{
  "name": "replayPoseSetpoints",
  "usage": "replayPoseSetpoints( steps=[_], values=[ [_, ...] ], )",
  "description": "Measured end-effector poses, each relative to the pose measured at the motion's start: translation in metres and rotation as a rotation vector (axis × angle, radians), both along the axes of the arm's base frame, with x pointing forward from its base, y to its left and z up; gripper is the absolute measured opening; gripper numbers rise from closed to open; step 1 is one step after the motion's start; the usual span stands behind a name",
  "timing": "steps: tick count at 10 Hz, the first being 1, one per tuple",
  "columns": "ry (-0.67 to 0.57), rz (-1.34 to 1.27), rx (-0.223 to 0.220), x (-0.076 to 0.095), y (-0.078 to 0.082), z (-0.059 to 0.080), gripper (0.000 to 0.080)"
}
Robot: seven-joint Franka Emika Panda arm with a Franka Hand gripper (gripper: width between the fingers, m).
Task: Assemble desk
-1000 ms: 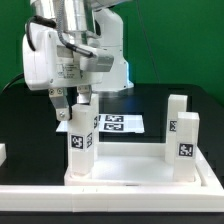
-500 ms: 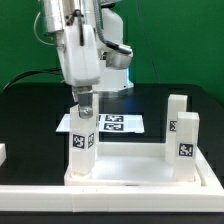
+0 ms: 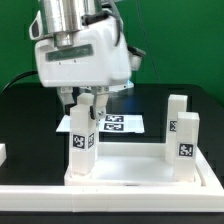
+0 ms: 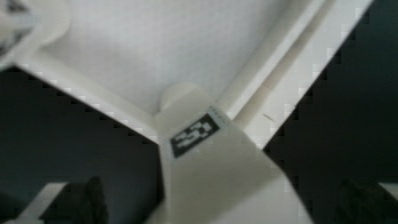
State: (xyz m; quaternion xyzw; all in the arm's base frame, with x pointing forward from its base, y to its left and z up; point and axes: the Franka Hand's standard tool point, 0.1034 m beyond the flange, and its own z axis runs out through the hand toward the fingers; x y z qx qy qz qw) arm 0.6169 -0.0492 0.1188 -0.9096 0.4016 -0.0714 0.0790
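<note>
The desk's white tabletop (image 3: 130,172) lies upside down near the table's front, with tagged square legs standing up from its corners. My gripper (image 3: 80,106) hangs over the leg (image 3: 82,150) at the exterior view's left front corner. Its fingers (image 3: 66,102) straddle the top of that leg, open, with a gap on each side. In the wrist view the same leg (image 4: 222,170) with its tag runs up between the gripper's (image 4: 228,202) two fingertips (image 4: 80,202), apart from both. Two more legs (image 3: 186,140) stand at the exterior view's right.
The marker board (image 3: 118,123) lies flat behind the tabletop. A long white border rail (image 3: 110,202) runs along the front edge. A small white piece (image 3: 3,153) shows at the exterior view's left edge. A green wall stands behind.
The wrist has turned round above the left front leg, from side-on to facing the camera. The leg has stayed upright in its corner.
</note>
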Motion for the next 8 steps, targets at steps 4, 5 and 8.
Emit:
replayPoseSetpoints(
  steps=[4,5,8],
  values=[
    [0.003,0.039,-0.012,0.0004,-0.0003,-0.0051,0.0541],
    [0.003,0.039,-0.012,0.0004,-0.0003,-0.0052,0.0385],
    [0.021,-0.165,0.028,0.0002,-0.0009,-0.0056,0.0288]
  ],
)
